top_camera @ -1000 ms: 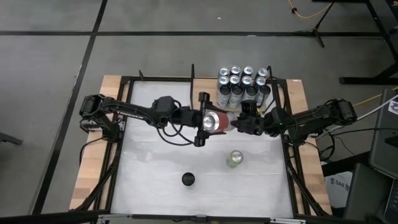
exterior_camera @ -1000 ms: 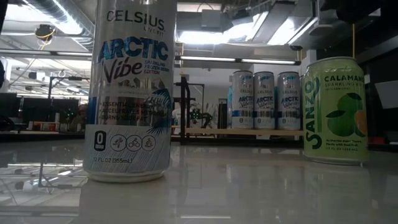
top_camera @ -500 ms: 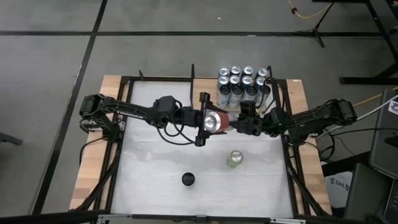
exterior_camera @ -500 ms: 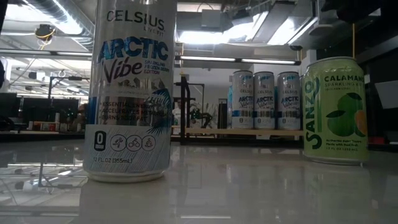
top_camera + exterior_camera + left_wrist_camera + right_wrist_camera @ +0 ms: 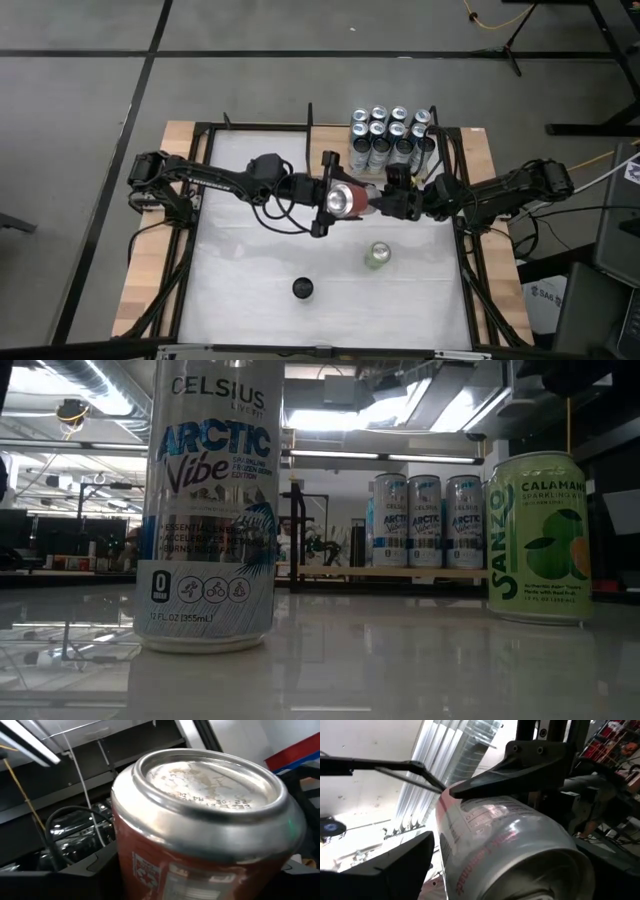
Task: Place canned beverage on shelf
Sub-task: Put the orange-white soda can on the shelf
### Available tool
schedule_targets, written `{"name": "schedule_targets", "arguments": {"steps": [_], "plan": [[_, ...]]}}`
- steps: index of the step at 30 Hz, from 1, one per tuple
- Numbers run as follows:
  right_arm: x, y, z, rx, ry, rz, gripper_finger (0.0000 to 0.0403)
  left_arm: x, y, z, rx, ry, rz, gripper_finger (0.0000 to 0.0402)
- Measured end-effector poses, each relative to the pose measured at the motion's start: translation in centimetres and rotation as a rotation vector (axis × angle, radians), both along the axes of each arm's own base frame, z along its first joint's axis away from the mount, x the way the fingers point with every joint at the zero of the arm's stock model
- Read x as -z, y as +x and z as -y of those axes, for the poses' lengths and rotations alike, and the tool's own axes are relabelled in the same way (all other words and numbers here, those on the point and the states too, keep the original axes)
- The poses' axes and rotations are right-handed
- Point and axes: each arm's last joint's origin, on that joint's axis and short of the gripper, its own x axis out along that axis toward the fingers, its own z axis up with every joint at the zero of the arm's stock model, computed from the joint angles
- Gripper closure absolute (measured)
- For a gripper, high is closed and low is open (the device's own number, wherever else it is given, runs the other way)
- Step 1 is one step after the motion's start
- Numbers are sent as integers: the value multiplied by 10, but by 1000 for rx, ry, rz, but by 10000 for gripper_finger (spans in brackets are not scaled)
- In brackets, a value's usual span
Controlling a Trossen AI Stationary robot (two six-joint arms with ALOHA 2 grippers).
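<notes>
Can [image 5: 343,198] pinched in my left claw [image 5: 345,197] mid-air nr table's far edge, right claw [image 5: 385,203] spread wide to take it for shelf [image 5: 400,571].

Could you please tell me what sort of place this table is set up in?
Probably a robotics lab or workshop: bare grey floor with a loose yellow cable, strip ceiling lights, and equipment racks behind the table.

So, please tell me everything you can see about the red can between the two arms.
The red can is metal, with a red printed body and bare silver ends. It lies sideways above the table, one silver end facing up toward the overhead camera. The left pincer is shut on it, and the open right pincer stands around its other end.
</notes>
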Motion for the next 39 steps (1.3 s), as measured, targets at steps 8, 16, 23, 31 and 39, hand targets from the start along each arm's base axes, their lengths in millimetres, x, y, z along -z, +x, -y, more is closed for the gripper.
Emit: {"name": "schedule_targets", "arguments": {"steps": [8,16,23,31,39], "plan": [[-1,-1,0,-17,-9,15,39,-1,-1,1,41,21,10,124],[-1,-1,-1,-19,-10,14,102,-1,-1,1,46,23,13,119],[-1,-1,0,-18,-8,16,91,-1,-1,1,17,7,8,81],[-2,-2,0,-15,-11,29,100,-1,0,0,-14,-42,-12,69],[-2,-2,0,-16,-10,25,102,0,0,0,-1,-92,-37,66]]}}
